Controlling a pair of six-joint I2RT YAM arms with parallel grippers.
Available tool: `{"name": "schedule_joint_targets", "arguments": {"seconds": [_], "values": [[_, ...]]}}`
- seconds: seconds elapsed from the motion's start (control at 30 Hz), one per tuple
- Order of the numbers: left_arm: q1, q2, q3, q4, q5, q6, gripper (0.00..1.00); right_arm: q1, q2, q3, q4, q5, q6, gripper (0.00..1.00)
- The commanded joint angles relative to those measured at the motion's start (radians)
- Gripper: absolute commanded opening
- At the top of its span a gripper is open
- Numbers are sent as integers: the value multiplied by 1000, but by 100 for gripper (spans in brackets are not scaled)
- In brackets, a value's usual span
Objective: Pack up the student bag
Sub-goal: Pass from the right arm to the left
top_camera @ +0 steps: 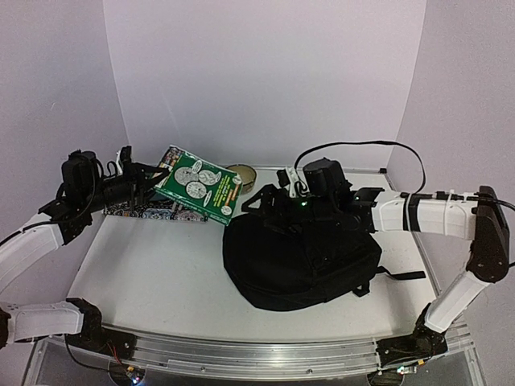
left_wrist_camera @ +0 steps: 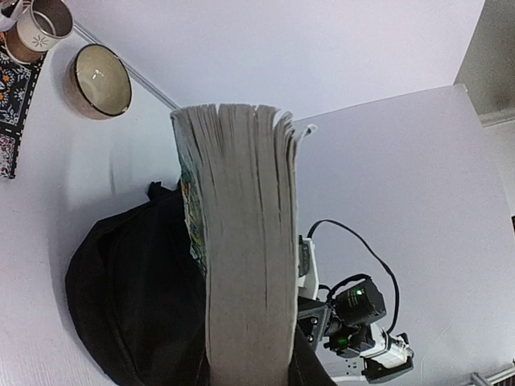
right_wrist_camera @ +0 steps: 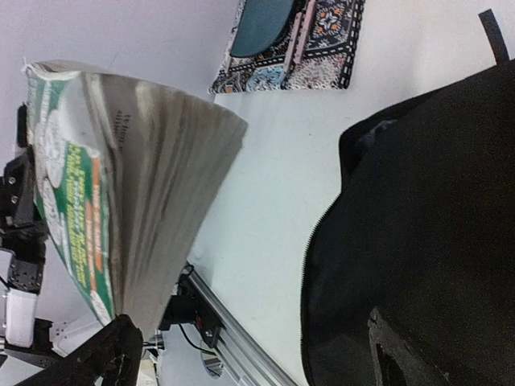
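The student bag (top_camera: 302, 257) lies flat on the white table (top_camera: 161, 265), right of centre and towards the near edge, a rounded black mass with a strap end poking out on its right side; the right wrist view shows a line of zip teeth along its edge. The left gripper (top_camera: 154, 178) is clamped on a thick green book (top_camera: 197, 185), which it holds in the air, tilted, above the far left part of the table; the cover bears round white pictures, and the left wrist view looks straight along its grey page edges. The book's lower right corner hangs just beside the bag's far left end. The right gripper (top_camera: 265, 201) hovers over that same end of the bag with its jaws wide apart, nothing between them; in the right wrist view one of its fingers (right_wrist_camera: 117, 354) sits just under the book's corner, though I cannot tell whether they touch; the other is over the bag. Behind the book stand a round bowl (top_camera: 241, 174) and, further left, a patterned mat (top_camera: 141, 211) with a mug (left_wrist_camera: 44, 24) on it.
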Motion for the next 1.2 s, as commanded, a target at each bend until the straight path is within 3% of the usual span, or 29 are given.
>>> {"name": "schedule_joint_targets", "arguments": {"seconds": [0.0, 0.2, 0.3, 0.43, 0.7, 1.07, 1.17], "values": [[-52, -71, -65, 199, -172, -110, 0, 21, -11, 2, 162, 10, 42, 98], [-94, -92, -141, 276, -244, -177, 0, 36, 24, 27, 210, -19, 43, 98], [-93, -122, -174, 276, -305, -141, 0, 46, 36, 78, 68, -3, -63, 98], [-93, -156, -228, 275, -390, -115, 0, 107, 57, 177, -303, 151, -305, 98], [-90, -144, -277, 266, -501, -57, 0, 261, 150, 295, -690, 435, -526, 98], [-63, -142, -309, 206, -584, -28, 0, 422, 390, 495, -921, 789, -673, 97], [-56, -142, -310, 196, -581, -28, 0, 431, 438, 540, -963, 894, -676, 91]]}}
